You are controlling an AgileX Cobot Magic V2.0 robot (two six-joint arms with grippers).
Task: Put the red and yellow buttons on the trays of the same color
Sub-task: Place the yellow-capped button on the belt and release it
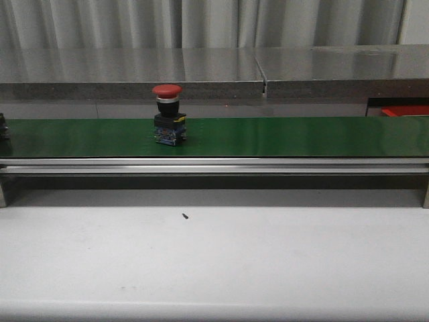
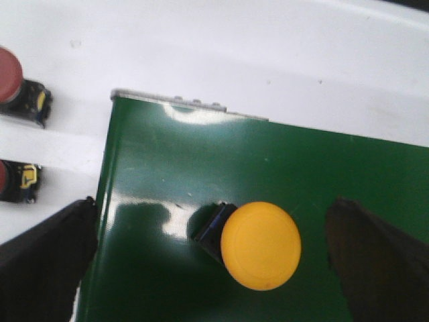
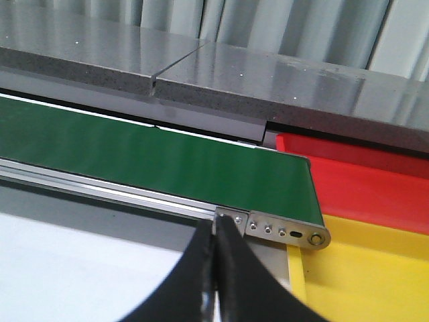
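A red button (image 1: 169, 119) stands upright on the green belt (image 1: 281, 136), left of the middle. In the left wrist view a yellow button (image 2: 260, 245) stands on the belt's end (image 2: 201, 154). My left gripper (image 2: 213, 225) is open above it, one finger (image 2: 43, 265) past the belt's edge and the other (image 2: 379, 261) on the button's far side, neither touching it. My right gripper (image 3: 219, 228) is shut and empty, just before the belt's other end (image 3: 281, 228). Beside that end lie the red tray (image 3: 362, 178) and the yellow tray (image 3: 365, 275). Neither arm shows in the front view.
Two more red buttons (image 2: 15, 84) (image 2: 13, 181) stand on the white table beside the belt's end. A dark object (image 1: 3, 126) is cut off at the belt's left edge. The red tray's edge (image 1: 405, 110) shows at far right. A grey ledge (image 1: 214, 70) runs behind the belt.
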